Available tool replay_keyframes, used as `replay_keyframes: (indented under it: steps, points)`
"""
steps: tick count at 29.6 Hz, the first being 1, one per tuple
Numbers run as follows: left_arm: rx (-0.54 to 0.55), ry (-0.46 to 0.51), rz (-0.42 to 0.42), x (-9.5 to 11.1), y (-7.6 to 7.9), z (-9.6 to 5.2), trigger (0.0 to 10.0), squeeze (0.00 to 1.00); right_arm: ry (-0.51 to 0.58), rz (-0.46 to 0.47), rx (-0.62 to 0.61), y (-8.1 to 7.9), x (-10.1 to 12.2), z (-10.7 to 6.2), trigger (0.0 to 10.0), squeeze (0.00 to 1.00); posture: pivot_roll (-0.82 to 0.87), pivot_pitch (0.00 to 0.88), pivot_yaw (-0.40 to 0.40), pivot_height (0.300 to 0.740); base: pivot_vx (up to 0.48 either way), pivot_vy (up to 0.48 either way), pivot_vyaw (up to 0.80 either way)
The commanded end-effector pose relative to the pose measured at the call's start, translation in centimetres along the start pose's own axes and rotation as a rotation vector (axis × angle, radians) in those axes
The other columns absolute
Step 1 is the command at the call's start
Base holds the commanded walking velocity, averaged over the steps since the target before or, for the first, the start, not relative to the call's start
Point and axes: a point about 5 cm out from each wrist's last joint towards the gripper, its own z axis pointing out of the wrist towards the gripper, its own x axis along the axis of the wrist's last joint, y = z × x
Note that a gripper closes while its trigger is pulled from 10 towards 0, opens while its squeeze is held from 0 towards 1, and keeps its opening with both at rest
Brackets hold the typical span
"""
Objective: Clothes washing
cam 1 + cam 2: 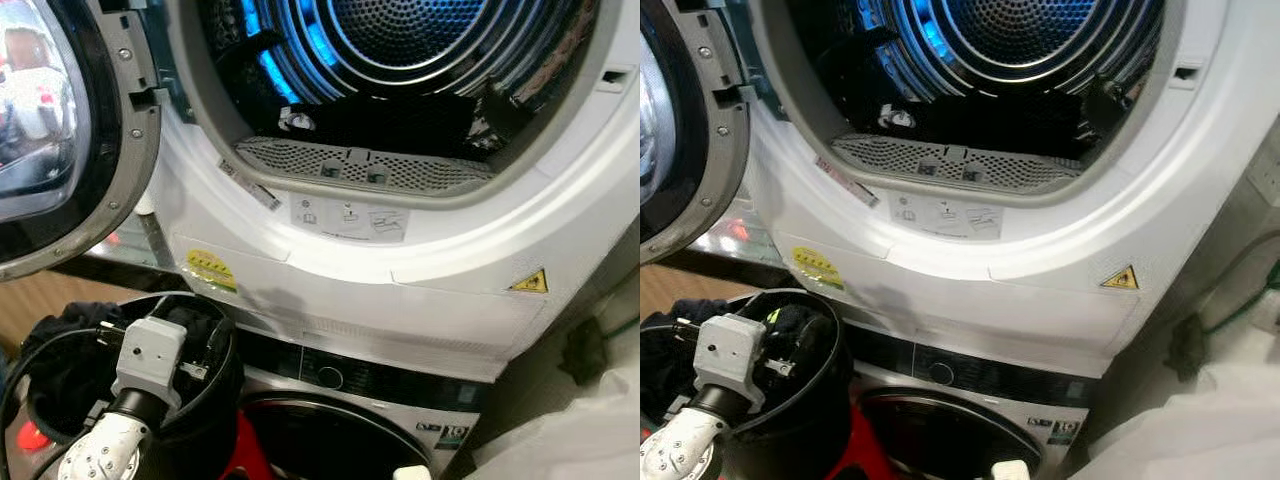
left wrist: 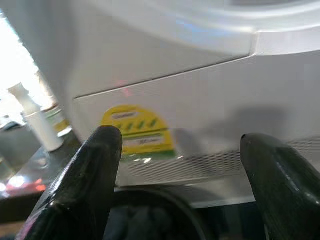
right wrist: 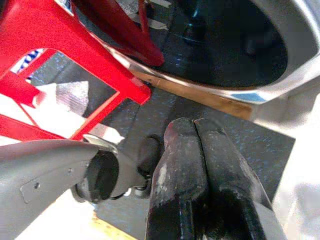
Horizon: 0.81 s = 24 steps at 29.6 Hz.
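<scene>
Left wrist view looks along two black fingers (image 2: 95,170) spread wide apart with nothing between them, facing the white front of the dryer (image 1: 400,270) and its yellow sticker (image 2: 137,131). From the head, the left gripper (image 1: 205,345) sits over a black basket (image 1: 205,420) holding dark clothes (image 1: 60,360), below the dryer's open drum (image 1: 400,60), where more dark fabric lies along the bottom. The right gripper (image 3: 200,145) hangs low with its fingers pressed together, holding nothing, near a red stool (image 3: 75,60) and the washer's dark glass. The risk I see is a shallow pinch: dark cloth in a dark basket is hard to read, so the fingers could close on a loose fold and drop it on the lift, or snag it on the lint grille (image 1: 360,165) at the drum's lip. The open door (image 1: 60,130) on the left crowds the arm's swing. The dryer is stacked on a washer (image 1: 340,420) in a tight corner, with a bottle (image 2: 35,120) on a shiny ledge beside it.
</scene>
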Motion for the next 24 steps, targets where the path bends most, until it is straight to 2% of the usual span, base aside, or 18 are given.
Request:
replay_keyframes:
  steps: [1, 14, 18, 21, 24]
  points:
    - [-0.018, 0.009, 0.012, 0.3, 0.4, 0.1, 10.0, 0.00, -0.003, 0.001, -0.014, 0.5, -0.2, -0.1, 10.0, 0.00, 0.22, 0.000, 0.041, 0.740, 0.000, 0.277, 0.00]
    - [-0.026, 0.014, 0.013, 0.5, 0.7, 0.2, 10.0, 0.00, -0.008, 0.002, -0.016, 0.6, -0.5, -0.2, 10.0, 0.00, 0.22, 0.000, 0.042, 0.740, 0.000, 0.316, 0.00]
    - [-0.048, 0.010, 0.026, 0.3, 1.0, 0.3, 10.0, 0.00, -0.008, 0.000, -0.016, 0.6, -0.5, -0.2, 10.0, 0.00, 0.22, 0.000, 0.041, 0.740, 0.000, 0.000, 0.00]
    - [-0.079, 0.020, -0.002, 0.5, 1.4, 0.1, 10.0, 0.00, -0.008, -0.002, -0.015, 0.5, -0.5, -0.2, 10.0, 0.00, 0.22, 0.000, 0.040, 0.740, 0.000, 0.000, 0.00]
    - [-0.055, 0.015, -0.003, 0.4, 1.2, 0.1, 10.0, 0.00, -0.008, -0.003, -0.016, 0.6, -0.5, -0.2, 10.0, 0.00, 0.22, 0.000, 0.038, 0.740, 0.000, 0.000, 0.00]
